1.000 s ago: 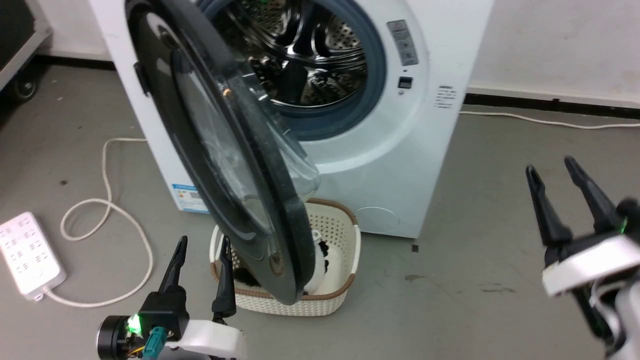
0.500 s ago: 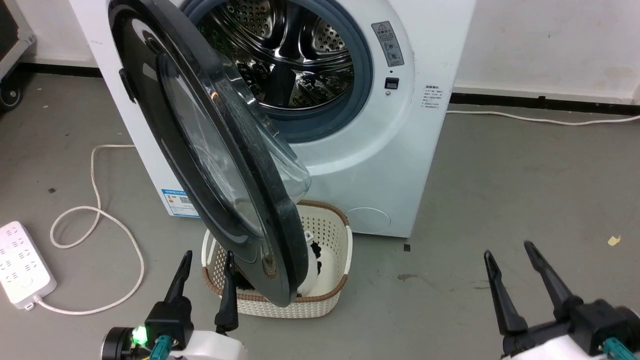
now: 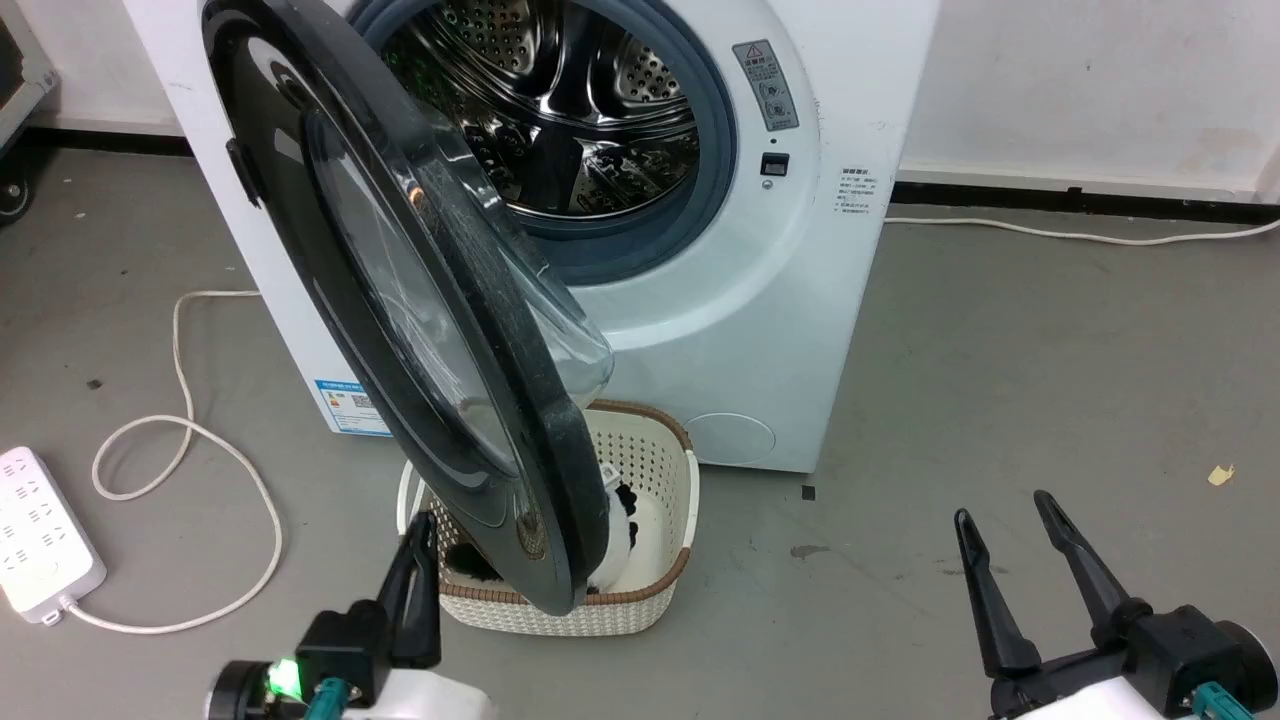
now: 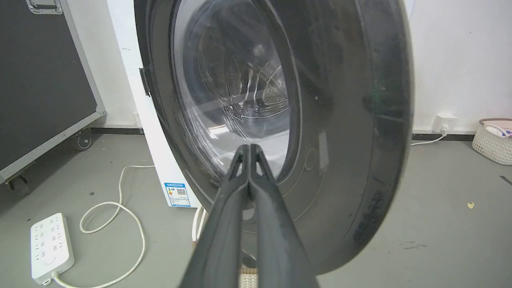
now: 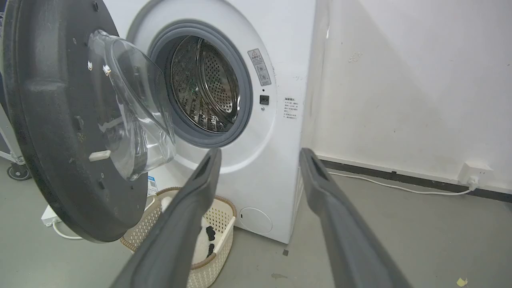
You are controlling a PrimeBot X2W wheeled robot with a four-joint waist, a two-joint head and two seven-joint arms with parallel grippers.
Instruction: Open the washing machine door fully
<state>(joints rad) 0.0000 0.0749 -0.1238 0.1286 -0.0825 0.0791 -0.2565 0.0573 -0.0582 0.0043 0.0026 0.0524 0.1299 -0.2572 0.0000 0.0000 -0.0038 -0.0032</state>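
Half-open washing machine door [image 3: 400, 300]; left gripper [image 4: 249, 150] pressed together by its lower rim, probably to nudge it wider; right gripper [image 3: 1002, 508] spread, apart.

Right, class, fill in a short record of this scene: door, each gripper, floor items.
door: washing machine door open, standing out from the washing machine
left gripper: shut, near the door's lower edge, contact unclear
right gripper: open, holding nothing, apart from the door
floor: basket below the door; power strip at the left
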